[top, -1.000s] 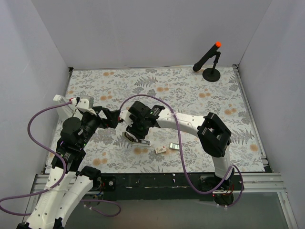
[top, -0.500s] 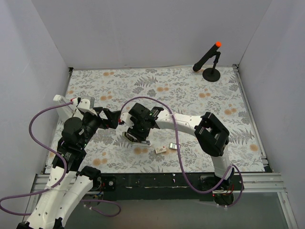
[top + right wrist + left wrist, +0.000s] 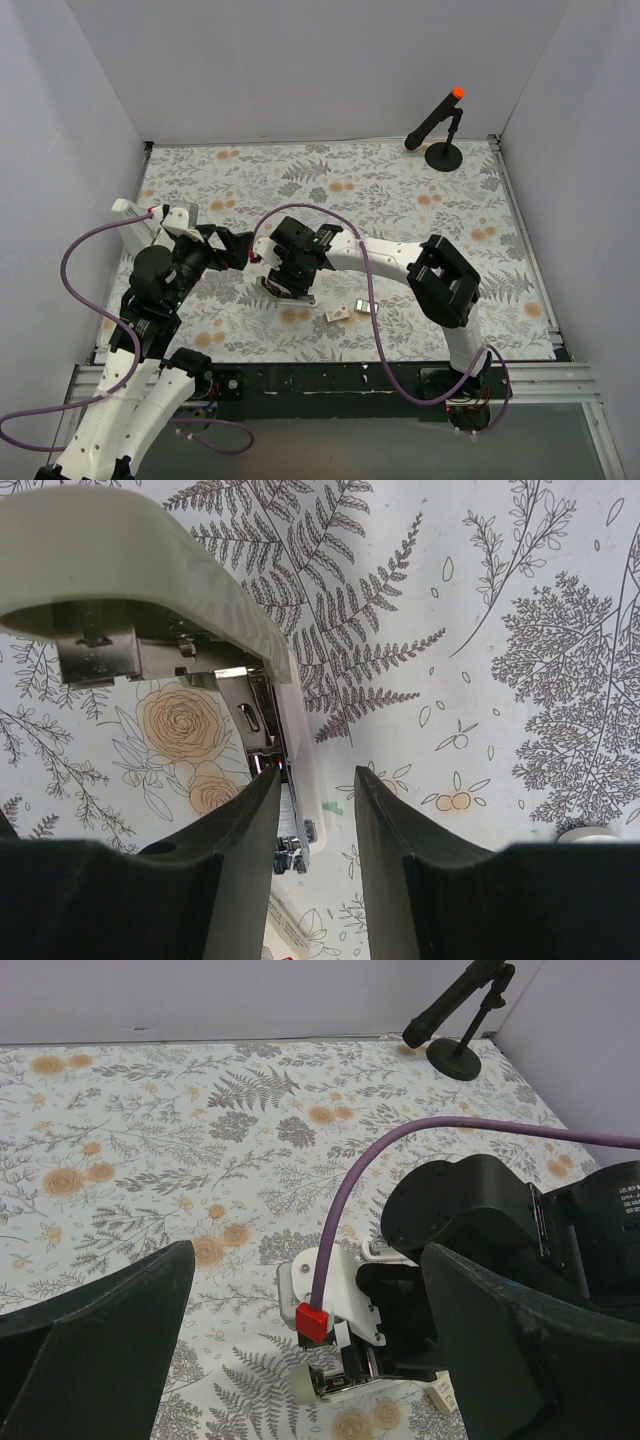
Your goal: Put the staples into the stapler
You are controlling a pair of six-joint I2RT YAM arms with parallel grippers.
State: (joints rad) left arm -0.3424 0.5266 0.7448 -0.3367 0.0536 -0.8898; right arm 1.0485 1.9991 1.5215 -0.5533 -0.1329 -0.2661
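Note:
The cream stapler [image 3: 290, 294] lies on the floral mat with its lid swung open [image 3: 130, 560], and its metal magazine [image 3: 285, 780] holds a strip of staples. A ribbed silvery strip [image 3: 289, 815] shows in the channel beside my right gripper's left finger. My right gripper [image 3: 287, 280] hangs over the magazine's front end [image 3: 315, 775], jaws a little apart, nothing between them. The small beige staple box [image 3: 338, 314] and the dark-rimmed tray of staples [image 3: 365, 305] lie just right of the stapler. My left gripper [image 3: 245, 255] is wide open and empty [image 3: 307, 1252], left of the stapler [image 3: 335, 1382].
A black microphone stand with an orange tip [image 3: 440, 120] is at the back right, also in the left wrist view [image 3: 455, 1020]. A purple cable [image 3: 400, 1140] arcs over the right wrist. White walls enclose the mat on three sides.
My right gripper has shifted slightly left and down over the stapler. The stapler, box, tray and left arm have not visibly moved.

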